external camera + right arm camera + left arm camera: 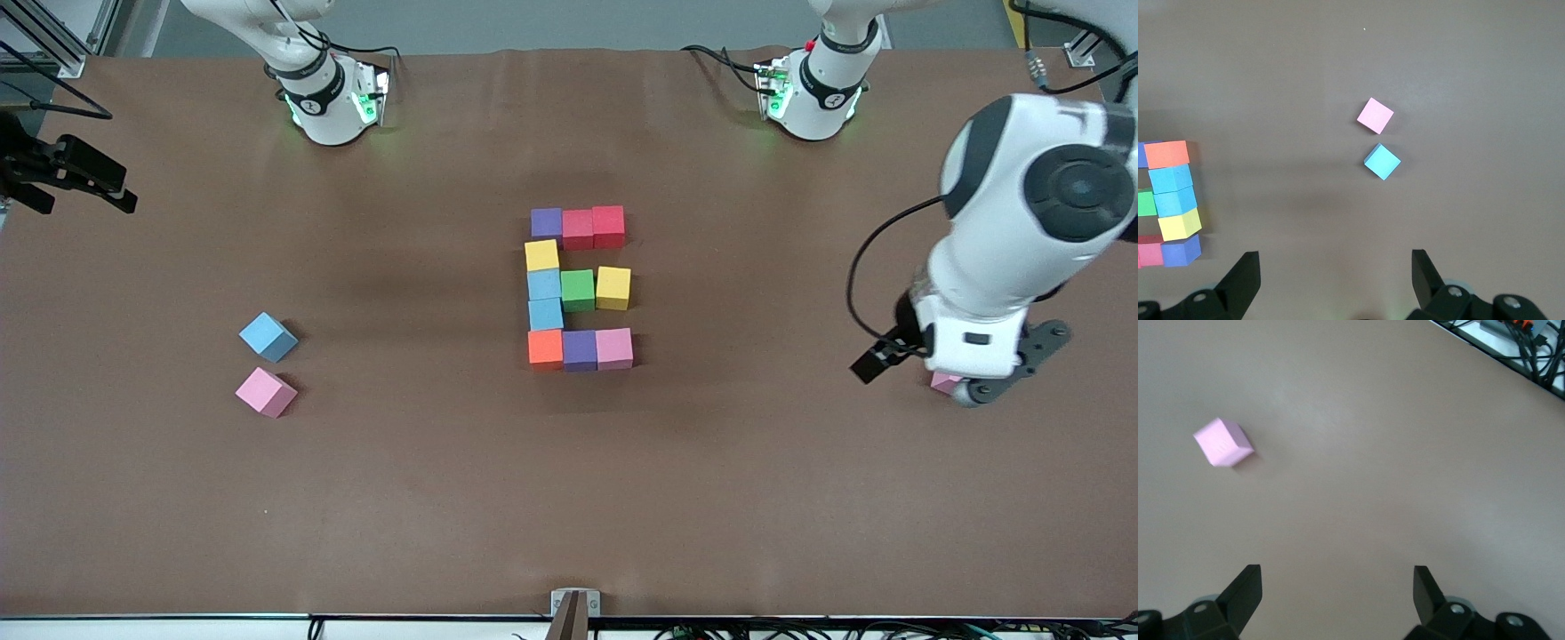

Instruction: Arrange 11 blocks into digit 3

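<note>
Several blocks form an E-like figure point(578, 286) mid-table. Its bar farthest from the front camera is purple point(546, 222), red, red. The middle bar is light blue, green point(577, 290), yellow. The nearest bar is orange point(545, 348), purple, pink, and a column joins the three. A light blue block point(268, 336) and a pink block point(266, 391) lie loose toward the right arm's end. My left gripper point(1337, 572) is open and empty, hovering by another pink block point(1223, 443) that shows partly under the hand point(944, 382). My right gripper point(1335, 257) is open, high over the table.
The arm bases point(329, 98) point(813, 89) stand along the table edge farthest from the front camera. A black device point(67, 173) juts in at the right arm's end. Cables point(1528, 347) lie off the table edge near the left gripper. A small clamp point(575, 609) sits at the near edge.
</note>
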Tool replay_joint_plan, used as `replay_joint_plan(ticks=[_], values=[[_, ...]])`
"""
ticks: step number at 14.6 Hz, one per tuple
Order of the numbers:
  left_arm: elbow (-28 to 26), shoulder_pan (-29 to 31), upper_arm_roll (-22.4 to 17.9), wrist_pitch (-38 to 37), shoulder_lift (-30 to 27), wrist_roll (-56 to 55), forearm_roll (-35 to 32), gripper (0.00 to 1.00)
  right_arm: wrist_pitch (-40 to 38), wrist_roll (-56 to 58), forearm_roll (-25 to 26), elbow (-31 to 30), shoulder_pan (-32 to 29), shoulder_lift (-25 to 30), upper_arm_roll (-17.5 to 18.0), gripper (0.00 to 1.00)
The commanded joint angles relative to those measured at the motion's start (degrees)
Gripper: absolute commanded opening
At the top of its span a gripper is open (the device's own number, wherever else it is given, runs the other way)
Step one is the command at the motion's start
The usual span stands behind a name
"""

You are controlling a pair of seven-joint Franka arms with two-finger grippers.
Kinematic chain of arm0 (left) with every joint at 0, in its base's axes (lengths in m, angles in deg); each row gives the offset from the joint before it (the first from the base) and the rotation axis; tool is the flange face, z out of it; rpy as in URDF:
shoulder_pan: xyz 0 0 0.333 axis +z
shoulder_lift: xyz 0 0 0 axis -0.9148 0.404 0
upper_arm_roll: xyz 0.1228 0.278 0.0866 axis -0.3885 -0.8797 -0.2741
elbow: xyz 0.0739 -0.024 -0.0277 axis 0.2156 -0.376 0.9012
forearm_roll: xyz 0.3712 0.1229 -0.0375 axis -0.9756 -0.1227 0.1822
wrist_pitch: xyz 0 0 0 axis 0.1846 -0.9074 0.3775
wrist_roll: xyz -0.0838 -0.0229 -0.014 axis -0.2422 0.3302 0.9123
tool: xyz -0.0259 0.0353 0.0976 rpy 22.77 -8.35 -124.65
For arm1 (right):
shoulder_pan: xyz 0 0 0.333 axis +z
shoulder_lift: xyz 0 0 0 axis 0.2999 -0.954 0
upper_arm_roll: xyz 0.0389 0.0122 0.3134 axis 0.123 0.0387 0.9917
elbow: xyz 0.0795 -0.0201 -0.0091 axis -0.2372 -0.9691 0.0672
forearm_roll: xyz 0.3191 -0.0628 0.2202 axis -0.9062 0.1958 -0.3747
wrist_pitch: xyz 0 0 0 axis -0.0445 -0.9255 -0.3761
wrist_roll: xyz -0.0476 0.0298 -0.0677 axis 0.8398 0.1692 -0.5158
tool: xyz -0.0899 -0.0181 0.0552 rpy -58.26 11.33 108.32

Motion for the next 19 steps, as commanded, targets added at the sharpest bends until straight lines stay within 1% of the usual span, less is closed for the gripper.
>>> replay_joint_plan(ticks=[1, 3, 4, 6, 8, 9, 10, 11, 12, 13, 16, 19], values=[[-1.26, 0.95, -1.77, -4.05, -5.88, 10.04, 2.41, 1.0, 0.04, 0.28, 0.48, 0.13, -0.47, 0.29, 0.29, 1.0], [-1.35, 0.95, -5.62, -6.69, -9.49, 18.9, 5.13, 1.0, 0.04, 0.28, 0.48, 0.13, -0.47, 0.29, 0.29, 1.0], [-1.78, 0.95, -8.17, -7.31, -11.16, 25.22, 6.71, 1.0, 0.04, 0.28, 0.48, 0.05, -0.47, 0.29, 0.29, 1.0], [-3.1, 0.87, -11.34, -8.98, -13.88, 34.9, 8.48, 1.0, 0.04, 0.28, 0.48, 0.13, -0.47, 0.29, 0.29, 1.0], [-3.63, -0.18, -13.98, -10.64, -15.65, 38.45, 9.88, 1.0, 0.04, 0.28, 0.48, 0.13, -0.47, 0.29, 0.29, 1.0], [-3.98, -1.15, -15.12, -12.13, -16.53, 39.85, 11.63, 1.0, 0.04, 0.28, 0.48, 0.13, -0.47, 0.29, 0.29, 1.0], [-4.85, -1.85, -17.22, -12.32, -17.58, 40.48, 13.56, 1.0, 0.04, 0.28, 0.48, 0.13, -0.47, 0.29, 0.29, 1.0], [-5.73, -3.86, -19.94, -12.24, -18.72, 41.79, 15.76, 1.0, 0.04, 0.28, 0.48, 0.13, -0.47, 0.29, 0.29, 1.0], [-6.26, -6.32, -22.41, -12.24, -19.25, 42.32, 16.39, 1.0, 0.04, 0.28, 0.48, 0.13, -0.47, 0.29, 0.29, 1.0], [-8.1, -7.73, -23.39, -12.24, -20.65, 42.33, 16.4, 1.0, 0.04, 0.28, 0.48, 0.13, -0.47, 0.29, 0.37, 1.0], [-14.43, -7.92, -23.49, -11.97, -25.75, 42.59, 16.48, 1.0, 0.04, 0.28, 0.57, 0.13, -0.47, 0.29, 0.29, 1.0], [-17.68, -9.94, -23.31, -11.8, -28.48, 42.94, 16.4, 1.0, 0.04, 0.28, 0.48, 0.13, -0.47, 0.29, 0.37, 1.0]])
